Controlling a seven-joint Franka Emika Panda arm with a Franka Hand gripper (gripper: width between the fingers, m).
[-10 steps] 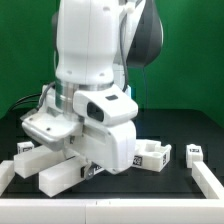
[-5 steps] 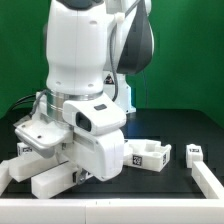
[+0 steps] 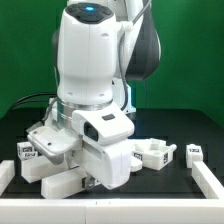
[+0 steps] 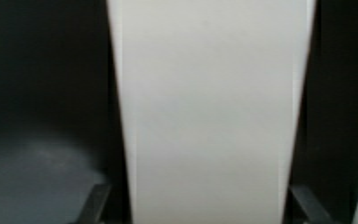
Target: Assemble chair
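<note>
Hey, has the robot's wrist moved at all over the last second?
Yes. The wrist has dropped lower toward the table, judged against the small tagged block at the exterior view's right, which stayed put.

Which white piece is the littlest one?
The small tagged block near the exterior view's right, standing apart; every other white piece is longer or bulkier.
</note>
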